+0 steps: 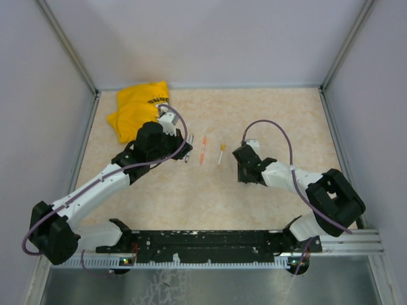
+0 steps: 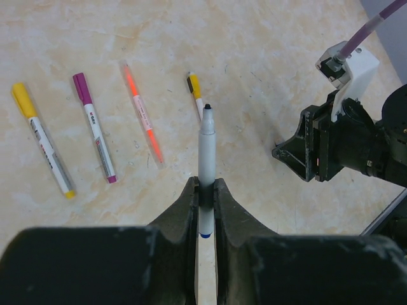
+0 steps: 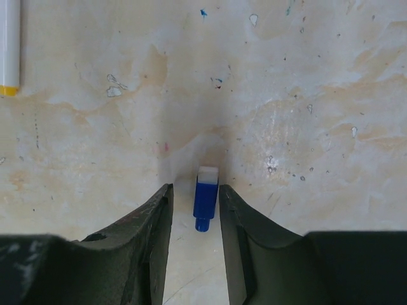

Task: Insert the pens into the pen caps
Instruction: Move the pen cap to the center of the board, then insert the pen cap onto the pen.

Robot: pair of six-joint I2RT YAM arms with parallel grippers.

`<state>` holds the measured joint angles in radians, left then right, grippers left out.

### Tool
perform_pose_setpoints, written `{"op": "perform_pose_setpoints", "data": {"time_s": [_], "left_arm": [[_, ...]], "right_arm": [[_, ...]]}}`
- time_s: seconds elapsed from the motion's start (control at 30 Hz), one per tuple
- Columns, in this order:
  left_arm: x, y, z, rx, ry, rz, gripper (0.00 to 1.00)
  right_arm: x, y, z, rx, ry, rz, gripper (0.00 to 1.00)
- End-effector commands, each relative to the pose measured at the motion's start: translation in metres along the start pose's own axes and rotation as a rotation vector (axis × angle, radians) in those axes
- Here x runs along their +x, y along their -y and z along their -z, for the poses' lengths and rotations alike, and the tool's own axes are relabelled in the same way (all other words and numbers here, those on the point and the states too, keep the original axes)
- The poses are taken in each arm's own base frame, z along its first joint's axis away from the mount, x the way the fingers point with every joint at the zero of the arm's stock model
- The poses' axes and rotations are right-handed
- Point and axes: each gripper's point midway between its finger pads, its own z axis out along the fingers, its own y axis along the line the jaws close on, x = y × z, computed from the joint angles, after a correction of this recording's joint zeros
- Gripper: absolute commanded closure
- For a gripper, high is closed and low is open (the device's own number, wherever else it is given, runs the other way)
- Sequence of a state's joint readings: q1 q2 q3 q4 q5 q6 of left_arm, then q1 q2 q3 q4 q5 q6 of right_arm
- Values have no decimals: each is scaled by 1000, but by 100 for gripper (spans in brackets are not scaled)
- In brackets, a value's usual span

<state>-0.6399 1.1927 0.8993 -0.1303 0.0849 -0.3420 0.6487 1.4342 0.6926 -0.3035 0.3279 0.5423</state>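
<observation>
My left claw (image 2: 205,187) is clamped on a grey pen with a bare black tip (image 2: 207,146), held above the beige table (image 1: 273,114). My right claw (image 3: 195,189) stands parted around a stubby blue pen cap (image 3: 206,200), with a gap on the cap's left side. Four other pens (image 2: 94,127) lie in a row mid-table between the arms. A crumpled yellow cloth (image 1: 140,108) fills the far left corner, and bare table runs from the right claw to the far edge.
</observation>
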Motion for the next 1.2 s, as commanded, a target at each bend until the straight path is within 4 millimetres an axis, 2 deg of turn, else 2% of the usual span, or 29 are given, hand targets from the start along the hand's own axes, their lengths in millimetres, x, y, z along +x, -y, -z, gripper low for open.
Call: {"op": "perform_pose_setpoints", "data": {"time_s": [0.0, 0.4, 0.8, 0.93, 1.17], "left_arm": [[-14, 6, 3, 12, 40, -12, 100], [-17, 4, 7, -2, 53, -13, 100], [-17, 0, 9, -17, 65, -8, 100], [-17, -1, 10, -25, 69, -7, 100], [-20, -1, 11, -29, 83, -4, 100]], "right_arm": [[-16, -13, 5, -55, -11, -18, 65], [-1, -7, -2, 0, -109, -3, 68], [0, -1, -2, 32, -115, 12, 79], [-7, 0, 2, 33, -81, 1, 82], [-32, 0, 20, 7, 30, -39, 94]]}}
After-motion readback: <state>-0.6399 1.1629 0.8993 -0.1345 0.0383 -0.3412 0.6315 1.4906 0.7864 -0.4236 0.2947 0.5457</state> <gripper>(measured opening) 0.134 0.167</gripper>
